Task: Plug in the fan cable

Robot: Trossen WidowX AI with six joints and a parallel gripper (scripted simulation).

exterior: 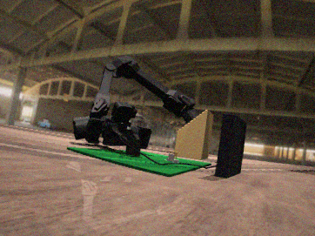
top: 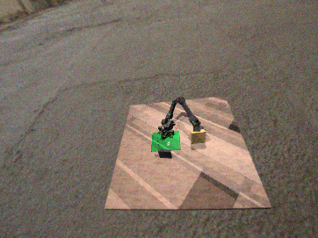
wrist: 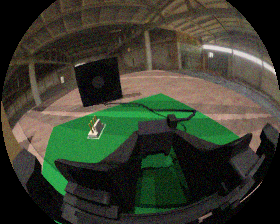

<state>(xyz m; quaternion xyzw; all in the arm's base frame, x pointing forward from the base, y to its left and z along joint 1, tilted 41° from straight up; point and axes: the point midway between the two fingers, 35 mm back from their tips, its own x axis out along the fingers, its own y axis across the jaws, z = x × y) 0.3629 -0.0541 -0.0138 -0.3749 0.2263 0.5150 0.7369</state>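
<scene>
The green board (top: 176,147) (exterior: 96,154) (wrist: 64,150) lies flat. The pale four-pin header (top: 168,144) (exterior: 173,160) (wrist: 95,135) stands on it, its pins upright and bare in the wrist view. My gripper (top: 166,136) (exterior: 133,144) (wrist: 154,133) is shut on the dark cable plug (exterior: 133,151) (wrist: 153,131), low over the board and off to one side of the header. Whether the plug touches the board is not clear. The thin black cable (exterior: 152,159) (wrist: 172,111) runs from the plug across the board to the black fan (top: 165,155) (exterior: 231,146) (wrist: 98,81).
The fan stands upright just beyond the board's edge. A tan block (top: 198,137) (exterior: 193,137) stands beside the board, near the arm's base. The cable lies in a loose bend over the board, close to the header in the exterior view.
</scene>
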